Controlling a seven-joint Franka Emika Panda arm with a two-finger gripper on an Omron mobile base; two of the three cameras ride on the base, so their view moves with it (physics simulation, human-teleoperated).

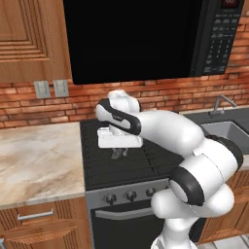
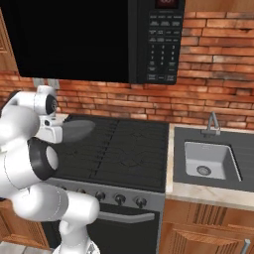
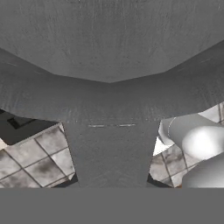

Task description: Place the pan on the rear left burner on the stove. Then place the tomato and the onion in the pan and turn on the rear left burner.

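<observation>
Pan (image 3: 109,87), grey metal, sits closest to your hand camera, spanning the upper frame with its handle running down to bottom centre. Your gripper (image 1: 118,152), left of centre in the left base view, is clamped tight on that handle. Beneath it, the stove (image 2: 129,149) occupies centre frame.

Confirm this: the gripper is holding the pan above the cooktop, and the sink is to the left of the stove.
Not quite. The sink is to the right of the stove, as the right base view shows. The rest holds: the gripper holds the pan above the cooktop.
</observation>
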